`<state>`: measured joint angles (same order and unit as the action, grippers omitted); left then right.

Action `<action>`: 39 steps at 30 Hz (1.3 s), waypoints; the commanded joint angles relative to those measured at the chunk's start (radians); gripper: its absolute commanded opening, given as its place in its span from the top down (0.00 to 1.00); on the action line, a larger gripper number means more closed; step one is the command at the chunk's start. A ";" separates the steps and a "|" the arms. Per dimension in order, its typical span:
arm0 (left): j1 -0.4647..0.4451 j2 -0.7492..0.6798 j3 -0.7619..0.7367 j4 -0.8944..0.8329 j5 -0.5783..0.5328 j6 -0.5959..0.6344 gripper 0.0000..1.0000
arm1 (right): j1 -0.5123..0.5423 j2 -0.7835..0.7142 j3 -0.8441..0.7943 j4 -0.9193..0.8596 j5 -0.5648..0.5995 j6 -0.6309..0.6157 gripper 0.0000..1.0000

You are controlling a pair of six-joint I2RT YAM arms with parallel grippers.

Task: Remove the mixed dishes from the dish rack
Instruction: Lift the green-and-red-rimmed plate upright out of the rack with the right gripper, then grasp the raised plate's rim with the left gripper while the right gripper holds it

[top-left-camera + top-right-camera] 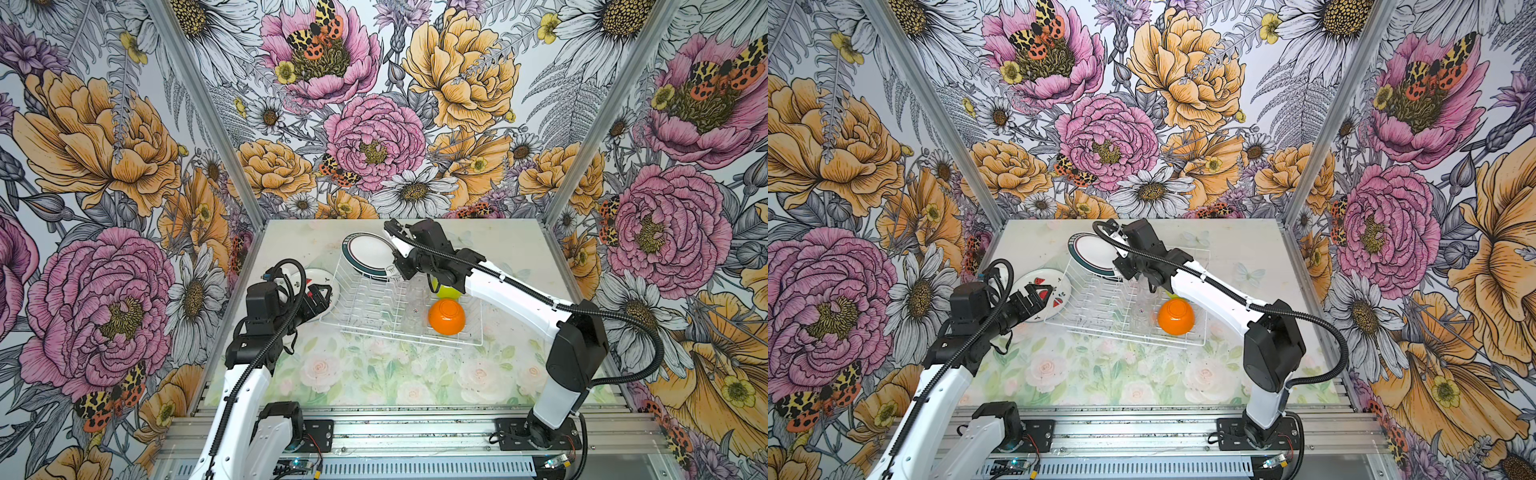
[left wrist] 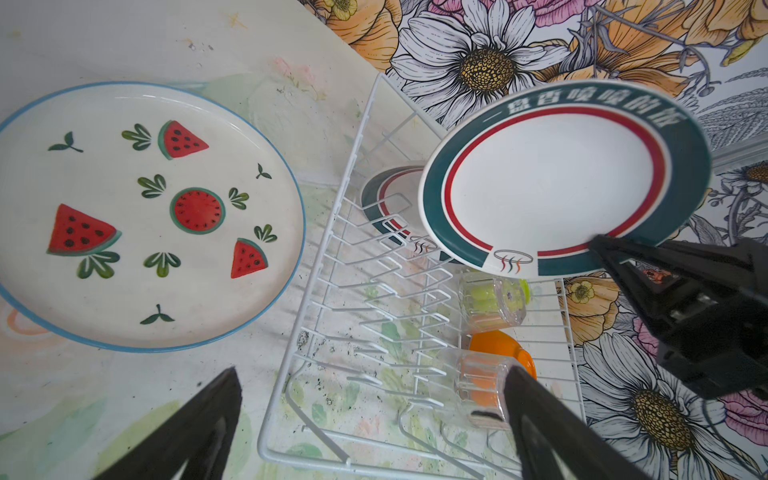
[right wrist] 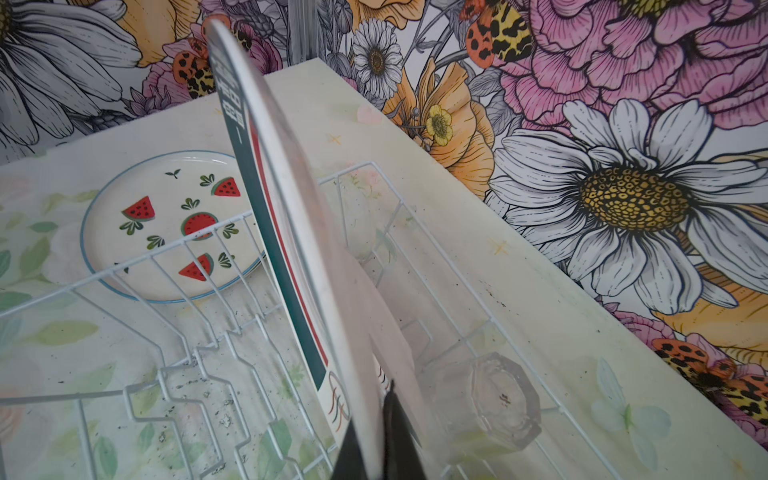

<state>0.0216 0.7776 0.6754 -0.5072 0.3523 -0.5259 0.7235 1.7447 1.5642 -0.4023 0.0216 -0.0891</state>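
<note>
**Item 1. Right gripper**: jaws clamped on the rim of the teal-and-red-rimmed plate, just beside its printed steam logo. The plate stands on edge with a slight tilt over the far-left end of the dish rack. Whether its lower edge touches the wires cannot be told.

**Item 2. Left gripper**: jaws spread wide, nothing between them. It hovers over the right edge of the watermelon plate, near the rack's left side.

**Item 3. Watermelon plate:** white with a thin blue rim. It lies flat and face up on the table, outside the rack and just to its left.

**Item 4. Dish rack:** white wire with low sides and rows of upright prongs across its left part. It sits mid-table, skewed slightly to the table edge.

**Item 5. Orange bowl**: upside down in the near-right part of the rack.

**Item 6. Lime-green bowl**: in the rack just behind the orange bowl, largely hidden under the right arm.

**Item 7. Clear tumblers**: two, in the rack between the prongs and the bowls. Both are faint in the top views.

**Item 8. Surroundings:** the table has a pale rose print, and the walls carry large flowers.
</note>
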 commanded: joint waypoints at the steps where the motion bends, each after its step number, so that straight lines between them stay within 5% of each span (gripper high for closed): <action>1: -0.012 -0.013 -0.017 0.048 -0.019 -0.018 0.01 | 0.005 -0.071 -0.005 0.052 -0.014 0.081 1.00; 25: -0.105 -0.001 -0.074 0.269 -0.009 -0.138 0.01 | 0.007 -0.283 -0.199 0.133 0.003 0.380 1.00; 39: -0.224 0.144 0.052 0.445 -0.037 -0.190 0.01 | -0.019 -0.400 -0.231 0.154 0.024 0.503 1.00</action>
<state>-0.1761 0.9085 0.6769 -0.1593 0.3470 -0.6998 0.7177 1.3918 1.3151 -0.3218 0.0307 0.3607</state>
